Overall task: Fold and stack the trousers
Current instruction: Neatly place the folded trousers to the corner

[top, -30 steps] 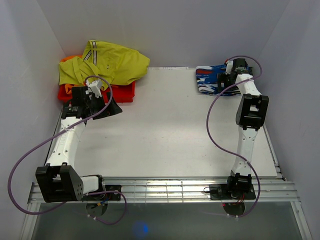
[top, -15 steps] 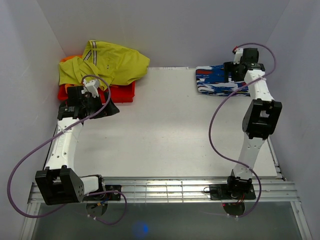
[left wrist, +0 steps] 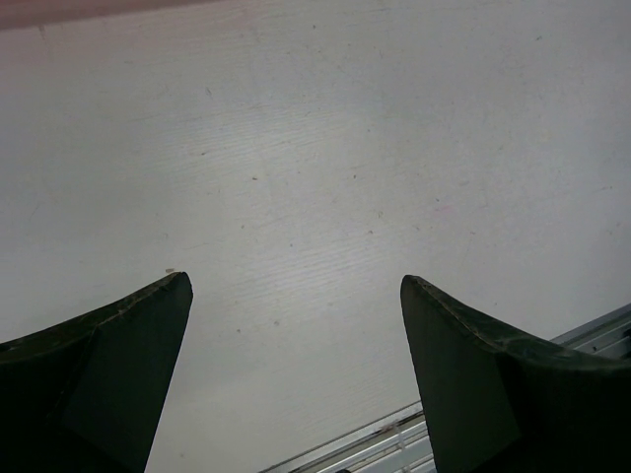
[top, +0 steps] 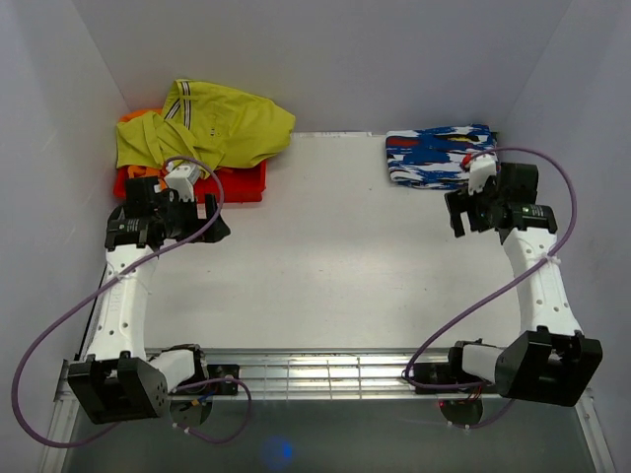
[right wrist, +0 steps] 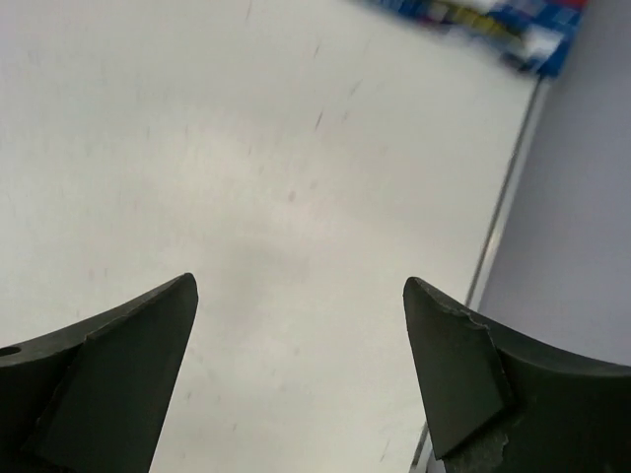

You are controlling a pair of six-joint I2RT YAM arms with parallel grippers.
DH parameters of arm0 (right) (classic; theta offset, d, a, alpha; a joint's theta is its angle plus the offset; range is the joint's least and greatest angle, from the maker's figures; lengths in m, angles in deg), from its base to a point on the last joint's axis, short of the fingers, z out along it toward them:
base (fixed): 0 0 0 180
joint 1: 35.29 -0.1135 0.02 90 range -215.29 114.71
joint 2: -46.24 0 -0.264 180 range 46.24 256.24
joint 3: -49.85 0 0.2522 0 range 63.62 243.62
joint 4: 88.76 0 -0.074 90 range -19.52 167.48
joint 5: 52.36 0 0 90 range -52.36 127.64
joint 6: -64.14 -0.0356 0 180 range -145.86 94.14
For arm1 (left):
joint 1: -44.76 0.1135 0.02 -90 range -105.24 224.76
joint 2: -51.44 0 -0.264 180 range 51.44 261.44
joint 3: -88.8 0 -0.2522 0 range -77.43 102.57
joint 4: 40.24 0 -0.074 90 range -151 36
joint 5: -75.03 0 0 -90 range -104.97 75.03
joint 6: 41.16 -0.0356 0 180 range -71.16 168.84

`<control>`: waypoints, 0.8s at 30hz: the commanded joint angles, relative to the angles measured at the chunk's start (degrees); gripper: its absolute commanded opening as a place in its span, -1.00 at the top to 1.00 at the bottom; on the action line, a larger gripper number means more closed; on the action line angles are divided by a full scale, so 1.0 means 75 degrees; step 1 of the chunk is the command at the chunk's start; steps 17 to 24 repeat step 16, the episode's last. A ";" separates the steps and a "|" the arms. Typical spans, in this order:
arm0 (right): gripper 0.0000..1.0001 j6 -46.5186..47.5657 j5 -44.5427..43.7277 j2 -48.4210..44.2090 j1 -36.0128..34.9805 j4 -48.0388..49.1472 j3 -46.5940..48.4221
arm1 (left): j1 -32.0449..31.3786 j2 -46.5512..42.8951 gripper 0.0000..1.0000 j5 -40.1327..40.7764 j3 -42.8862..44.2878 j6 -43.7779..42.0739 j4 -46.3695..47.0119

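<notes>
Top view: even, diffuse white light, weak soft shadows under the arms, desk point(top: 335, 246) slightly washed out. Blue glint point(top: 281, 451) at the near edge. Wrist views: left claw point(left wrist: 296, 286) and right claw point(right wrist: 301, 286) near-black, no detail. Trousers point(right wrist: 483, 18) smeared, out of focus.

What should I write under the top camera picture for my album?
Folded blue trousers rest at the table's far right; a yellow garment lies on an orange cloth, far left.

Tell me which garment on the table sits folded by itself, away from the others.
The blue patterned trousers, folded alone at the far right corner. The yellow-green garment lies crumpled on top of the orange garment at the far left.
</notes>
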 commanded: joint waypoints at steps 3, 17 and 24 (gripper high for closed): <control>-0.80 0.1193 0.0420 -0.1946 0.0029 -0.1118 -0.1804 | 0.0037 -0.1029 -0.96 -0.0003 -0.0856 -0.1121 -0.0454; -0.80 0.0480 0.1068 -0.3742 0.0029 -0.1272 -0.2606 | 0.0037 -0.1311 -0.96 0.0126 -0.0987 -0.1333 -0.0243; -0.80 0.0480 0.1068 -0.3742 0.0029 -0.1272 -0.2606 | 0.0037 -0.1311 -0.96 0.0126 -0.0987 -0.1333 -0.0243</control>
